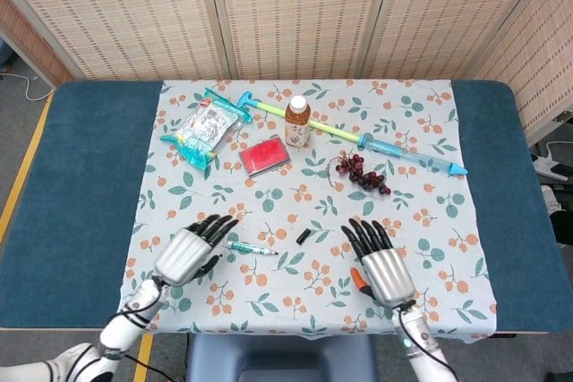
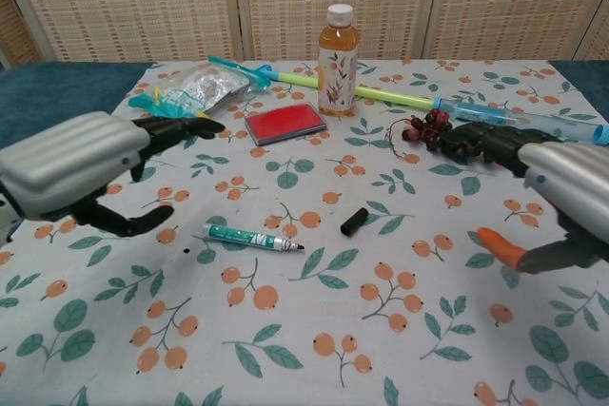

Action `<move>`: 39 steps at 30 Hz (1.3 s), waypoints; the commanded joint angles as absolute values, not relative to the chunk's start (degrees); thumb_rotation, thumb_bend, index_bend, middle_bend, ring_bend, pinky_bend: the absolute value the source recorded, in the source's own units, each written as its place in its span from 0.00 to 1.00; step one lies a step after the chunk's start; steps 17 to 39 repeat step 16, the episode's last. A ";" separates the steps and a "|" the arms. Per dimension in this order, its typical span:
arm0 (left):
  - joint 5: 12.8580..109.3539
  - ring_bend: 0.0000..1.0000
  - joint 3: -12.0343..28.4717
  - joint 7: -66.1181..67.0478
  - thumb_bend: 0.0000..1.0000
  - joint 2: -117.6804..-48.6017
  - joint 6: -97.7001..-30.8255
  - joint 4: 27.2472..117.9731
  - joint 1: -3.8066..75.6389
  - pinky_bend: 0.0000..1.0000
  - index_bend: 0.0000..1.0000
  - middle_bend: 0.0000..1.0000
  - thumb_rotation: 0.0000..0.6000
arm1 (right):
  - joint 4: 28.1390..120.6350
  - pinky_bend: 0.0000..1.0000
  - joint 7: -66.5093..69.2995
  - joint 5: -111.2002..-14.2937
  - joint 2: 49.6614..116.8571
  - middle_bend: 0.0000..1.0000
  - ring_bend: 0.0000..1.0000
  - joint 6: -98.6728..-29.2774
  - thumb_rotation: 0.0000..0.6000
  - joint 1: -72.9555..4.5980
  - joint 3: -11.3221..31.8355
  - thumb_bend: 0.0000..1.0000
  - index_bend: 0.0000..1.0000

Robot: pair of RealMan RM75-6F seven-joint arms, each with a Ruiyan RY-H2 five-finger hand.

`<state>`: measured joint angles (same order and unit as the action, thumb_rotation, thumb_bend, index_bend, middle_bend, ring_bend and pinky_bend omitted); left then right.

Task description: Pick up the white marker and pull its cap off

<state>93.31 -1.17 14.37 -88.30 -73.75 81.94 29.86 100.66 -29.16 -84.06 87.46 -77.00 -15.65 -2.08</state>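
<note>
The white marker (image 2: 253, 238) (image 1: 250, 248) lies uncapped on the flowered cloth, its dark tip pointing right. Its black cap (image 2: 355, 222) (image 1: 303, 236) lies apart from it, a little to the right. My left hand (image 2: 81, 162) (image 1: 189, 251) hovers left of the marker with its fingers spread and holds nothing. My right hand (image 2: 571, 187) (image 1: 382, 263) is off to the right of the cap, fingers stretched out and empty. Neither hand touches the marker or the cap.
A tea bottle (image 2: 339, 48) stands at the back, a red case (image 2: 284, 124) in front of it. Grapes (image 2: 447, 134), a long blue and green toy stick (image 2: 457, 106) and a snack bag (image 2: 188, 92) lie further back. An orange tip covers my right hand's thumb.
</note>
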 commanded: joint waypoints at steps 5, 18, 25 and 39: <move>88.22 0.00 -3.91 2.67 0.40 -78.74 -94.86 78.20 12.23 0.10 0.01 0.00 1.00 | 106.14 0.00 -21.96 -91.58 62.62 0.00 0.00 -97.48 1.00 -1.34 -11.59 0.33 0.00; 88.41 0.00 -2.61 1.00 0.41 -77.80 -93.93 75.34 11.00 0.10 0.00 0.00 1.00 | 104.87 0.00 -19.25 -90.79 61.53 0.00 0.00 -96.55 1.00 -0.45 -8.78 0.30 0.00; 88.41 0.00 -2.61 1.00 0.41 -77.80 -93.93 75.34 11.00 0.10 0.00 0.00 1.00 | 104.87 0.00 -19.25 -90.79 61.53 0.00 0.00 -96.55 1.00 -0.45 -8.78 0.30 0.00; 88.41 0.00 -2.61 1.00 0.41 -77.80 -93.93 75.34 11.00 0.10 0.00 0.00 1.00 | 104.87 0.00 -19.25 -90.79 61.53 0.00 0.00 -96.55 1.00 -0.45 -8.78 0.30 0.00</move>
